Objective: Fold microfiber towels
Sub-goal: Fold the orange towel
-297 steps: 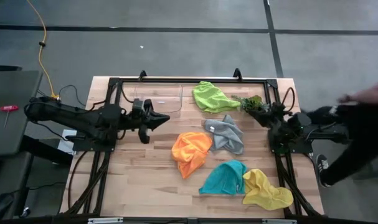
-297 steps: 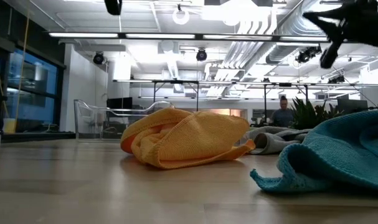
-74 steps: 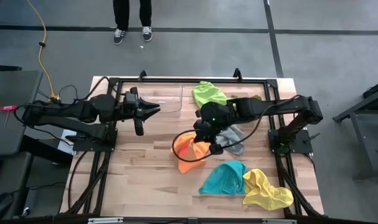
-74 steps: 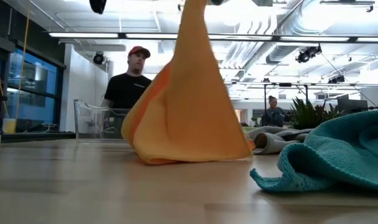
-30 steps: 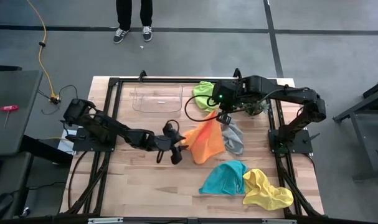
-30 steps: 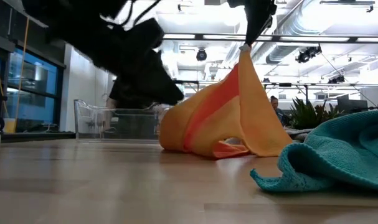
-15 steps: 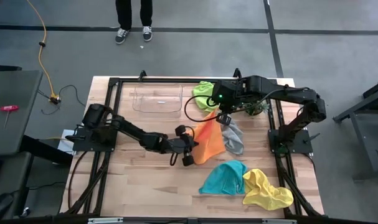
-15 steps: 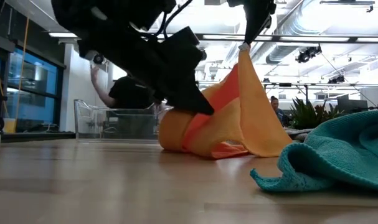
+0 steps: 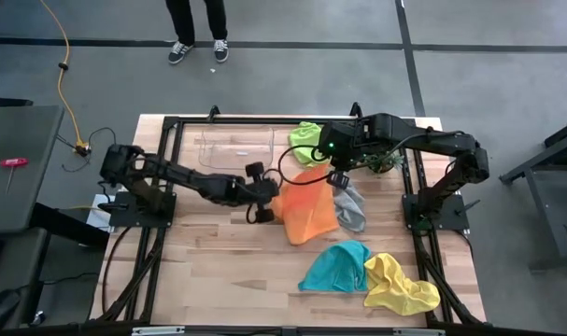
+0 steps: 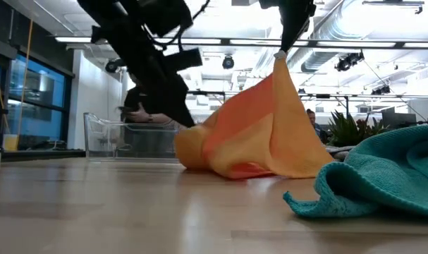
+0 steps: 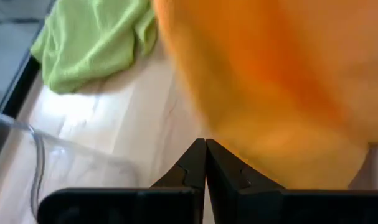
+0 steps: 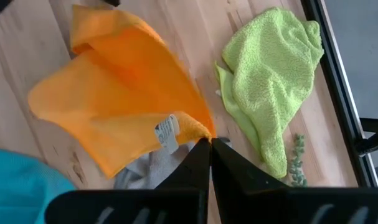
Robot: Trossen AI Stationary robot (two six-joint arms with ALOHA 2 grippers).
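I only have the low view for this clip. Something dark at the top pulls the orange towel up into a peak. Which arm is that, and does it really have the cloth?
Observer: That is the right hand. Its wrist view shows it shut on a corner of the orange towel, right beside a white label.
Operator: And the dark arm at the towel's other side?
Observer: That is the left hand. It is shut, with its fingertips at the towel's edge. I cannot tell whether any cloth is pinched.
Operator: Is anything hidden behind the orange one?
Observer: Yes, a lime green towel lies crumpled beyond it, beside the clear tray.
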